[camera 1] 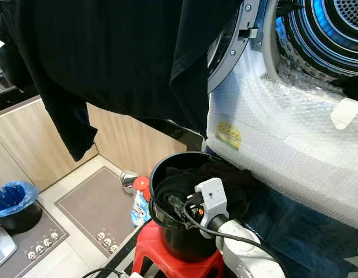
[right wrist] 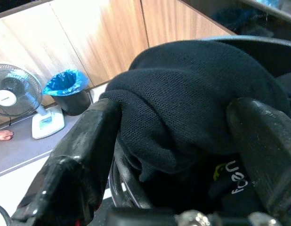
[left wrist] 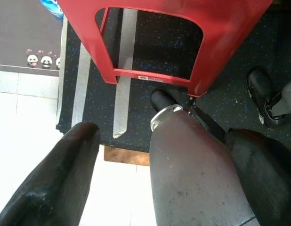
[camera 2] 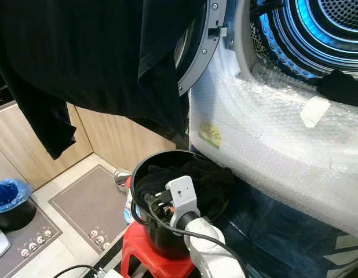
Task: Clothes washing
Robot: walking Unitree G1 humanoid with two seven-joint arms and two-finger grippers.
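The robot's right gripper [right wrist: 178,141] reaches into a round black plastic bucket [camera 1: 167,231] standing on a red plastic stool [camera 1: 167,260], its two long black fingers [right wrist: 79,155] spread apart on either side of a bunched black mesh garment [right wrist: 192,99] that fills the bucket; the pads sit at the fabric's flanks, but whether they press it cannot be told. The silver right arm [camera 1: 248,255] enters from the lower edge, a black cable looping over the bucket rim.

The left gripper [left wrist: 122,188] hangs low beside the stool, pointing down at a dark speckled floor mat [left wrist: 150,84] and pale tiles; its fingers stand well apart, holding nothing.

A blue-labelled bottle [camera 1: 139,208] lies on the floor just beside the stool, next to a grey doormat printed with pandas [camera 1: 92,202]. Farther left stands a black bin with a blue liner [camera 1: 14,205] against wood-panelled cabinets [camera 1: 28,139].

Above, a large black shirt [camera 1: 109,58] hangs draped over the open washer door [camera 1: 231,40]. To the right, the bubble-wrapped white washing machine [camera 1: 283,133] shows its blue-lit steel drum [camera 1: 329,29], with another dark garment [camera 2: 341,87] lying at the drum's lip.
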